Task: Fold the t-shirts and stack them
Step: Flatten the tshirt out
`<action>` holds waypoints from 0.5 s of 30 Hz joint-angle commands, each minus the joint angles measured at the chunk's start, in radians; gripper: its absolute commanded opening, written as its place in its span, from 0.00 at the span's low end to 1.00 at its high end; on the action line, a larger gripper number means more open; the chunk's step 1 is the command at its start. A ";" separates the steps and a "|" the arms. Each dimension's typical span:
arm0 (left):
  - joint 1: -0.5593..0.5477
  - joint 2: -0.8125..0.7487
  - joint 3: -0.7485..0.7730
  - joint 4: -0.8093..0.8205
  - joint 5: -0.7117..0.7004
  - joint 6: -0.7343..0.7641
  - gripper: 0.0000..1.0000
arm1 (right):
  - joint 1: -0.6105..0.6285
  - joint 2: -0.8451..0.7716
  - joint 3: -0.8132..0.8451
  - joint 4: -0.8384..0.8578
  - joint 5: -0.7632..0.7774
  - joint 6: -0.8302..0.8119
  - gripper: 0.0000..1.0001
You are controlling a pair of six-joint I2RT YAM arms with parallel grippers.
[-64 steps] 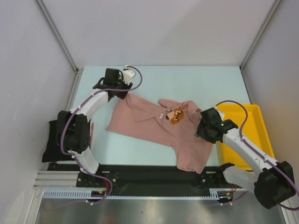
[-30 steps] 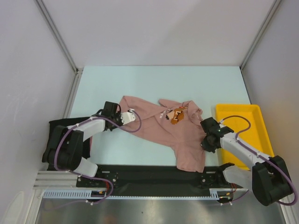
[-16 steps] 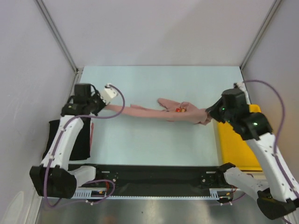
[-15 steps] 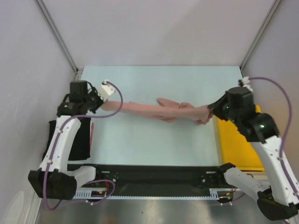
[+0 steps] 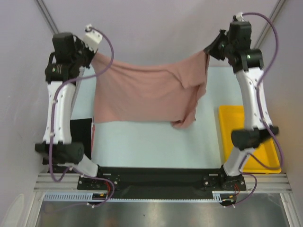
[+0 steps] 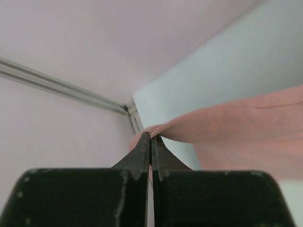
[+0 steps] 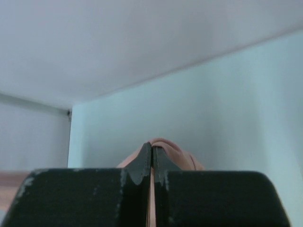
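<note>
t-shirt point(image 5: 142, 92): dusty pink | other t-shirt point(image 5: 81, 135): black | tray point(image 5: 228, 120): yellow | table point(image 5: 151, 142): pale blue-green

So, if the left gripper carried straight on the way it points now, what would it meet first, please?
Past the pink shirt pinched in the left gripper, probably the table near its corner, or the wall just behind; depth is unclear.

Pink t-shirt point(image 5: 147, 92) lifted and spread
Left gripper point(image 5: 91, 58) and right gripper point(image 5: 209, 49), raised high, now hang it open below them; moments ago it stretched ropelike between them.
</note>
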 commanded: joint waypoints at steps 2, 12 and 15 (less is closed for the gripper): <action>0.088 0.289 0.504 0.061 -0.095 -0.171 0.00 | -0.097 0.316 0.491 0.141 -0.145 0.076 0.00; 0.136 0.326 0.599 0.357 -0.102 -0.178 0.00 | -0.215 0.197 0.413 0.675 -0.109 0.156 0.00; 0.135 0.291 0.555 0.384 -0.106 -0.135 0.00 | -0.219 0.136 0.300 0.715 -0.090 0.083 0.00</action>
